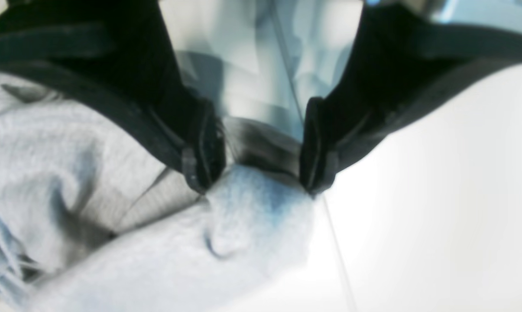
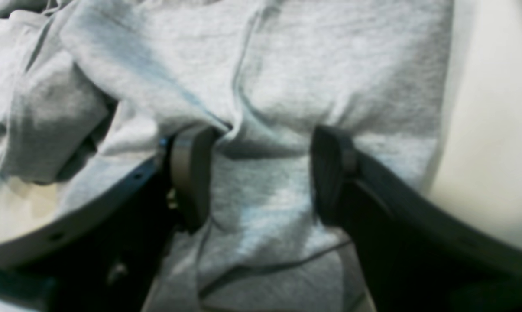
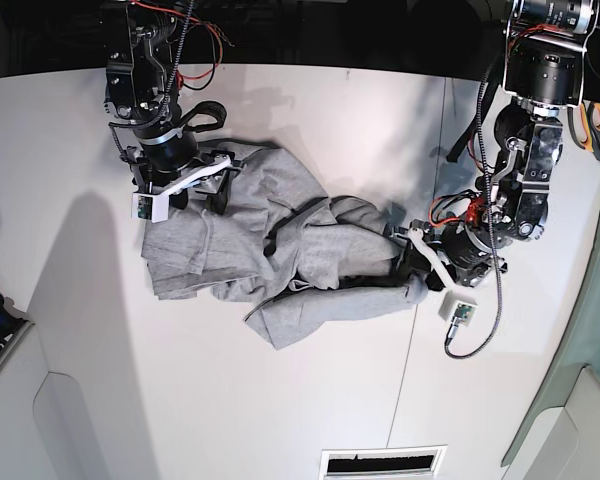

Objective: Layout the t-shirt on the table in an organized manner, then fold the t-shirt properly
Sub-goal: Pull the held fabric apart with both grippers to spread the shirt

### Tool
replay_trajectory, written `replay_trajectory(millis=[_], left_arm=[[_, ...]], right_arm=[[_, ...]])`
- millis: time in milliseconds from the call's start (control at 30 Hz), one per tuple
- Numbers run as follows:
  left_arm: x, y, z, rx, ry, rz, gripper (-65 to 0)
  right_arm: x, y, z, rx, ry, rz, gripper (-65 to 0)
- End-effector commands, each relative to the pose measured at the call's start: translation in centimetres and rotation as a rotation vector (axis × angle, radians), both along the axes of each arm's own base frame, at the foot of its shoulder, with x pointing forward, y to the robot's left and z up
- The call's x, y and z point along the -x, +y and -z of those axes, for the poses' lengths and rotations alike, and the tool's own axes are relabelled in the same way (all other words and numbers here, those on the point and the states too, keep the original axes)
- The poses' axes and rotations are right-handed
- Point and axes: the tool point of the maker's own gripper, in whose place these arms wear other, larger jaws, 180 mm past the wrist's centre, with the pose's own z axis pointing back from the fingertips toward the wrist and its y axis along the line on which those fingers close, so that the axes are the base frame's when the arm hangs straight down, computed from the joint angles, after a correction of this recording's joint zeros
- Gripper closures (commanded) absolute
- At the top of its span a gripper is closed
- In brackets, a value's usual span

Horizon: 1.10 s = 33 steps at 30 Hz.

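t-shirt [image 3: 280, 255]: light heather grey, finely flecked, plain on all showing folds; bluish tint in both wrist views
table [image 3: 90, 380]: white, crossed by one thin dark seam
left gripper [image 1: 254, 173]: black fingers, matte
right gripper [image 2: 261, 173]: dark grey pads on black fingers
wires [image 3: 205, 40]: red and black
vent [image 3: 385, 462]: white frame, black slot

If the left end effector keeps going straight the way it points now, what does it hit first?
Most likely the t-shirt: the left end effector stands open right at a bunched grey edge, white table beside it.
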Motion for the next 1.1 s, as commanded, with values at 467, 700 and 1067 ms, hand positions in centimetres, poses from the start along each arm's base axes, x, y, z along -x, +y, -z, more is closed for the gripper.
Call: replay_trajectory(millis=[467,700,1067], left_arm=[[-2.3,-1.7,-3.2,-0.006,-0.175,0.065,-33.1],[-1.4,-3.8,-0.3,-0.033,-0.201,0.147,-1.7],[-5.8,5.2,-4.9,-0.032,-0.176,-0.104,0.0]], right_arm=[[-0.7,-0.1,-0.8,0.001,-0.033,0.006,-35.4],[-0.7,-0.2,-0.8,0.008,-0.033,0.003,-23.6],[-2.6,-3.5,-4.5,0.162,-0.157,-0.007,0.0]])
